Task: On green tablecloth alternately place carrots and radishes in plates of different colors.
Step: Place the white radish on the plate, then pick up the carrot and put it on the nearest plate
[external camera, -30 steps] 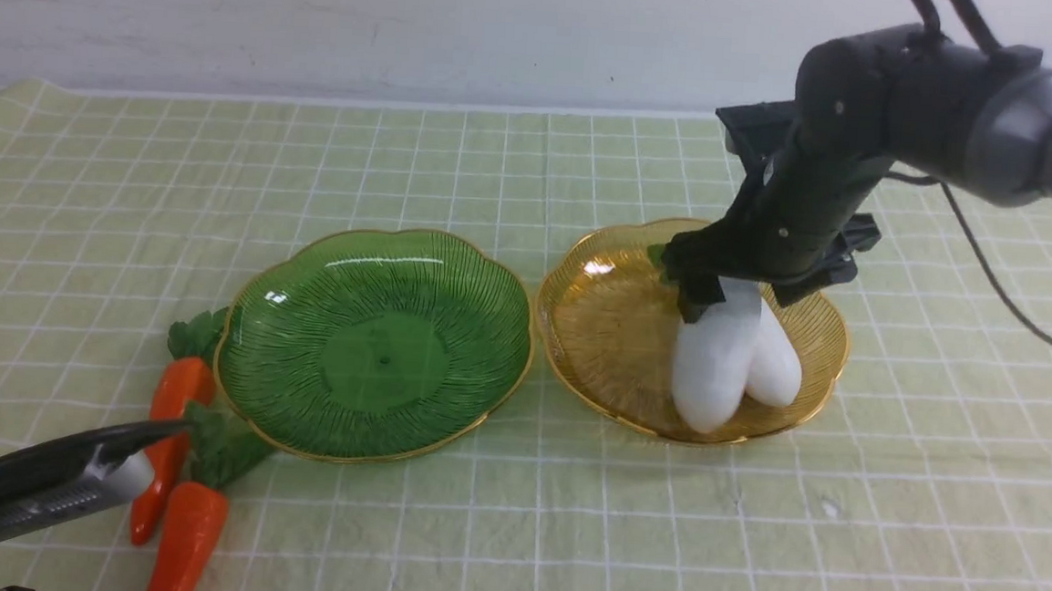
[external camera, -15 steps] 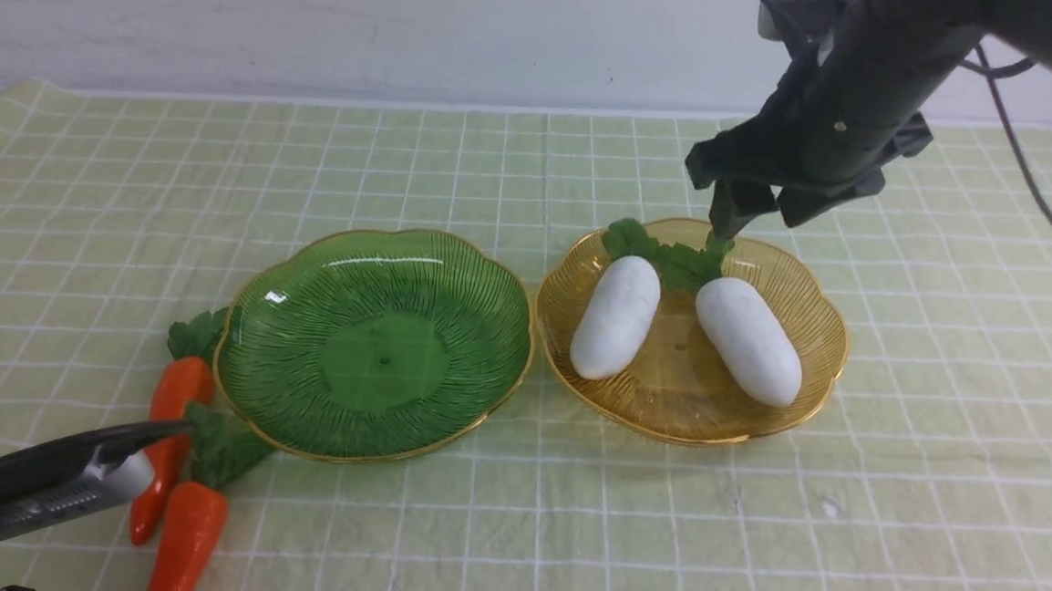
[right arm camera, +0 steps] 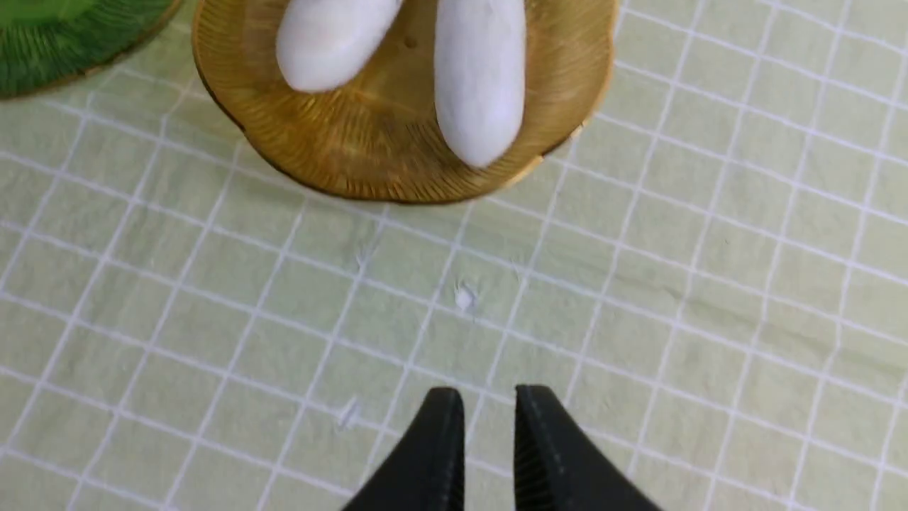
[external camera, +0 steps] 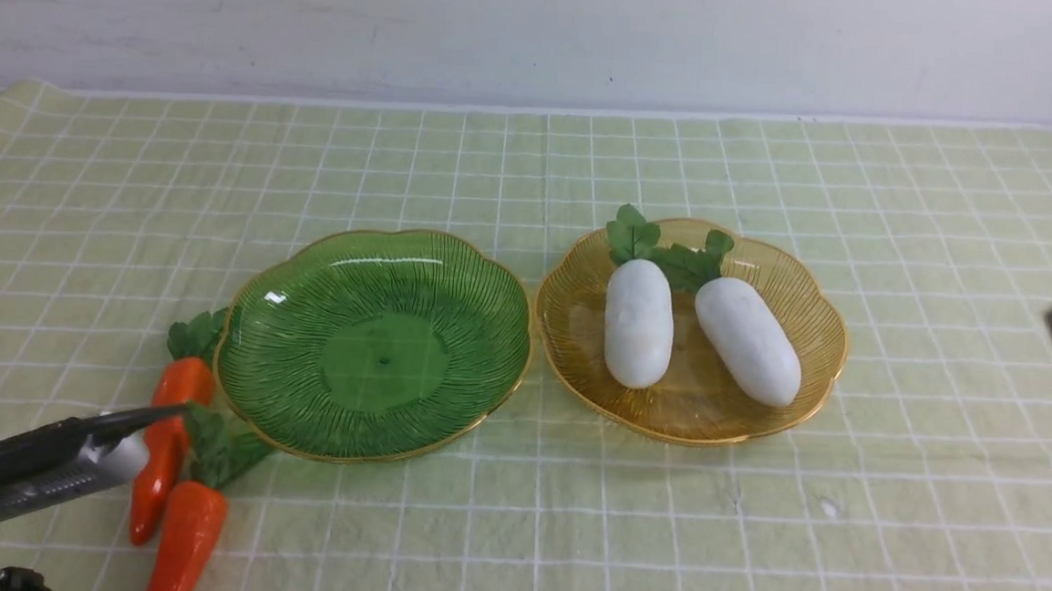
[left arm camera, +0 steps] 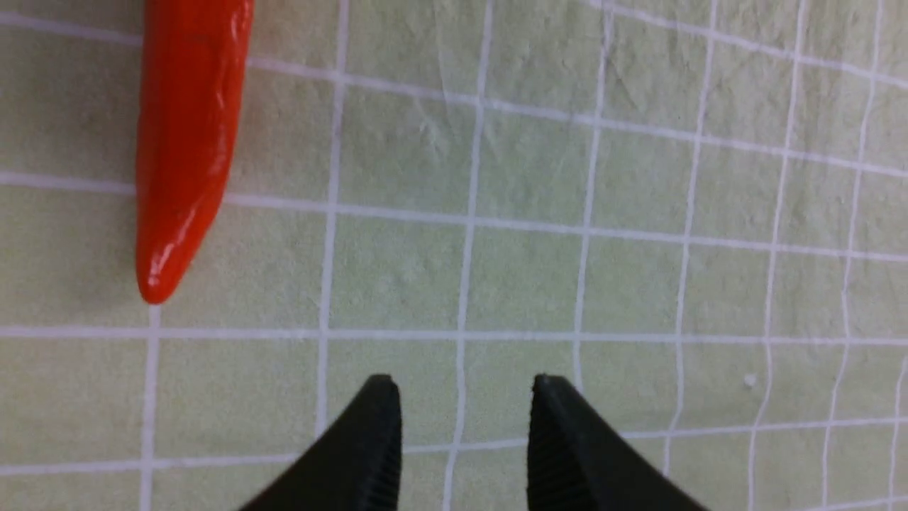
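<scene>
Left gripper (left arm camera: 464,390), its fingers standing apart and holding nothing, is hovering near two orange carrots (external camera: 168,447).

Pale wall (external camera: 542,41) fills the top strip of the front view, full width. Light grayish-white, mostly plain. Faint brownish streaks (external camera: 188,2) run sideways near the upper left. A few tiny dark specks dot it, one right of top center. Wall's lower edge is roughly level across the frame.
</scene>
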